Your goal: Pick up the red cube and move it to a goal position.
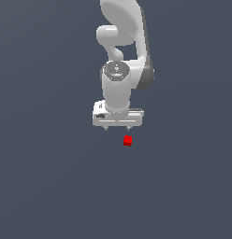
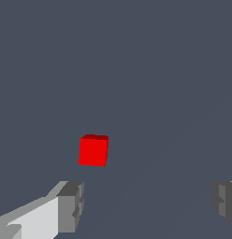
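Plain slate-grey ground carries a tiny bright red plain cube (image 1: 127,140), the white robot gripper (image 1: 117,127) poised above, fingers wide (nothing held), ready to descend.

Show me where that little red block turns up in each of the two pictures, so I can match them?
Exterior view: the red cube lies near the picture's middle, just below the white gripper and slightly toward the exterior view's right of it.
Wrist view: the red cube sits on the grey floor, beyond the two grey fingers, nearer one of them, not between them.
Shared landmark: the open gripper, apart from the cube in both views.
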